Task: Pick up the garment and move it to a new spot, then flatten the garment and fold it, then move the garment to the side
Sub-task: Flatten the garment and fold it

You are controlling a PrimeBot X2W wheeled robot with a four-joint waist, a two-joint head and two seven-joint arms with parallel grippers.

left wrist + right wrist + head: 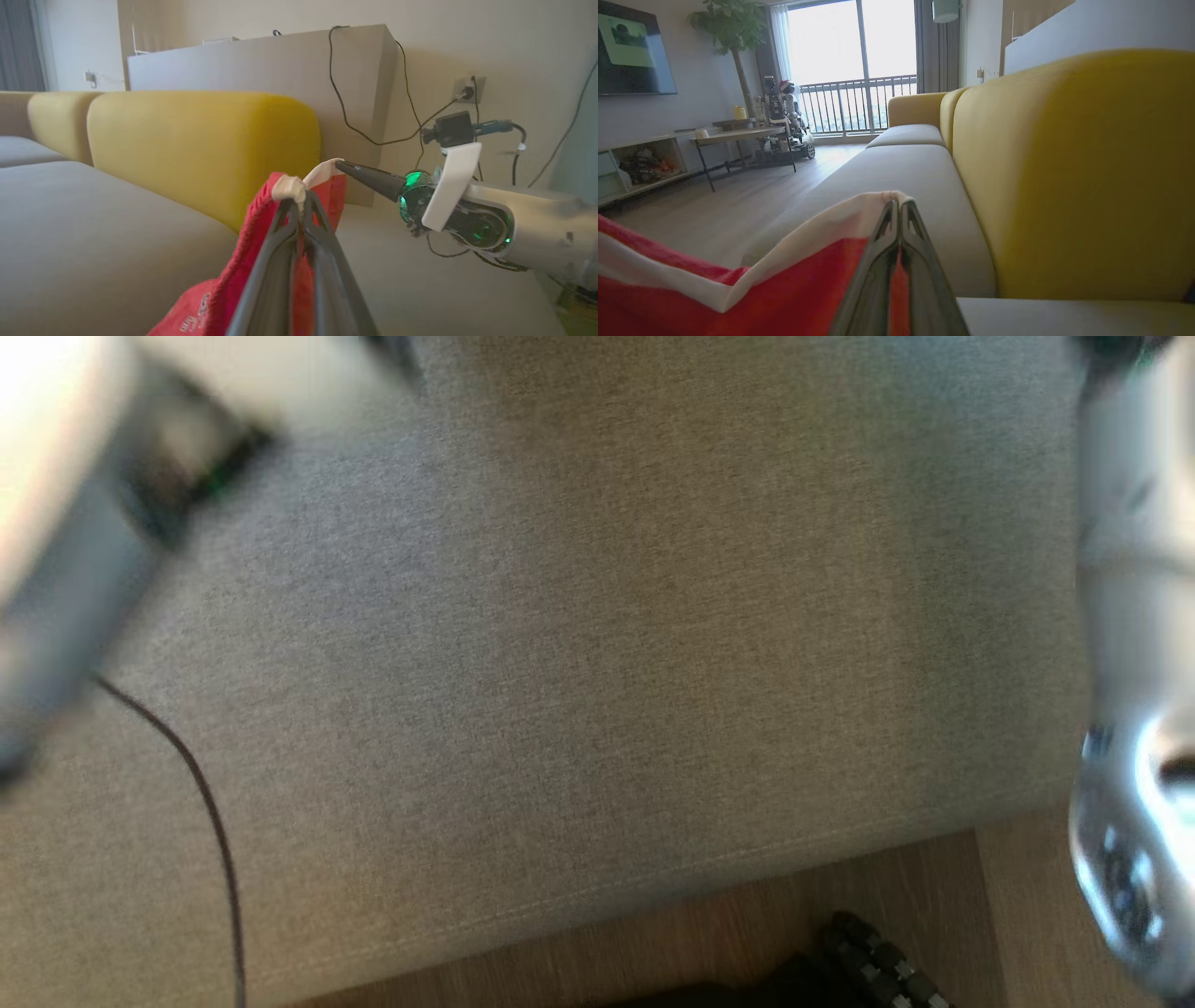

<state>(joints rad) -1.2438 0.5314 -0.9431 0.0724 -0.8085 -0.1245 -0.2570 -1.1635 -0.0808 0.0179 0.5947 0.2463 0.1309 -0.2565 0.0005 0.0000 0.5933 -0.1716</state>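
1. The left fingers (276,242) are clamping narrowly on a bunched bit of white trim on the red garment (219,289). The garment is hanging down from them over the grey sofa seat (597,616).
2. The right fingers (873,266) are pressing tight together on the same white edge. In the left wrist view their tip is sitting just beside the left pair, in front of the yellow backrest (201,149).
3. Whether the lower end of the garment is touching the seat cannot be told, as it is running out of both wrist views.
4. The robot is most likely carrying the garment to its new spot; flattening and folding are not yet begun.
5. To do this well, both arms should be travelling together at one height, so that the trim between the two grips is neither pulling taut nor sagging.
6. Because the grips are standing close together, most of the cloth is hanging in a bunch. Drawing them apart along the edge before lowering should help it spread.
7. When lowering, the hanging end should be landing first. The held edge is then best drawn away from it, so the cloth lies out flat rather than heaping.
8. A black cable (210,803) is hanging from the robot's left arm above the seat, and the seat's front edge is bordering the wooden floor (747,915). The landing spot is best chosen near the middle of the seat, away from that edge.
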